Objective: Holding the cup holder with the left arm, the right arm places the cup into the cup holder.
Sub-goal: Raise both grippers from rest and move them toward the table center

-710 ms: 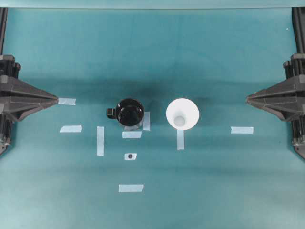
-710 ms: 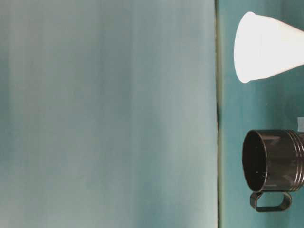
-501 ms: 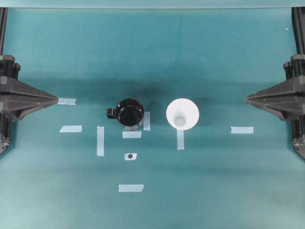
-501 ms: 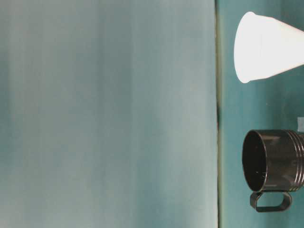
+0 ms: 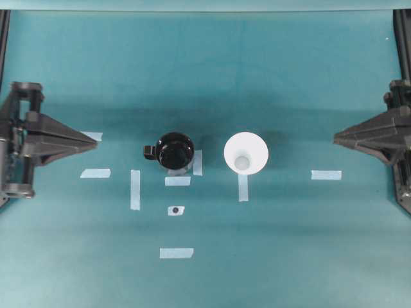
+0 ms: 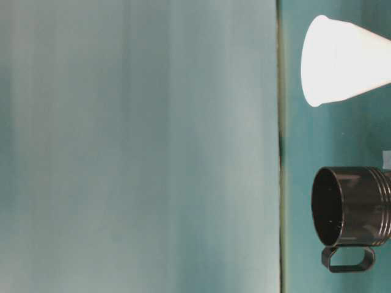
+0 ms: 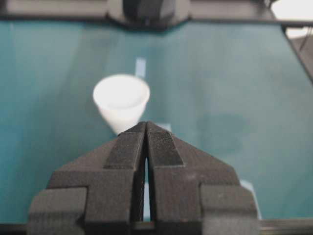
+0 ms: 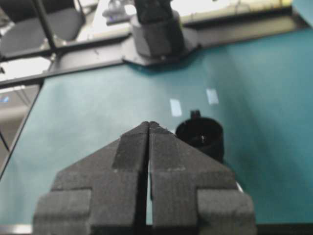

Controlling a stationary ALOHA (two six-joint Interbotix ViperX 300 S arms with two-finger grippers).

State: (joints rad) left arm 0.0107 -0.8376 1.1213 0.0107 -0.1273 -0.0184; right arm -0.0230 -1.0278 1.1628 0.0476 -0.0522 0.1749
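Observation:
The glossy black cup holder (image 5: 175, 151) stands upright on the teal table, its tab pointing left; it also shows in the table-level view (image 6: 351, 206) and the right wrist view (image 8: 200, 138). The white cup (image 5: 246, 153) stands beside it to the right, rim up, about a cup's width away; it also shows in the table-level view (image 6: 345, 60) and the left wrist view (image 7: 121, 100). My left gripper (image 5: 95, 142) is shut and empty, well left of the holder. My right gripper (image 5: 335, 135) is shut and empty, well right of the cup.
Several pale tape strips lie on the table, among them one by the holder (image 5: 178, 181), one below the cup (image 5: 243, 187), one at the right (image 5: 326, 174) and one at the front (image 5: 176, 253). A small dark dot mark (image 5: 175, 210) sits on one piece.
My left gripper has moved right, toward the cup holder, with more of its wrist now showing. The right gripper has barely shifted. The cup and holder have not moved.

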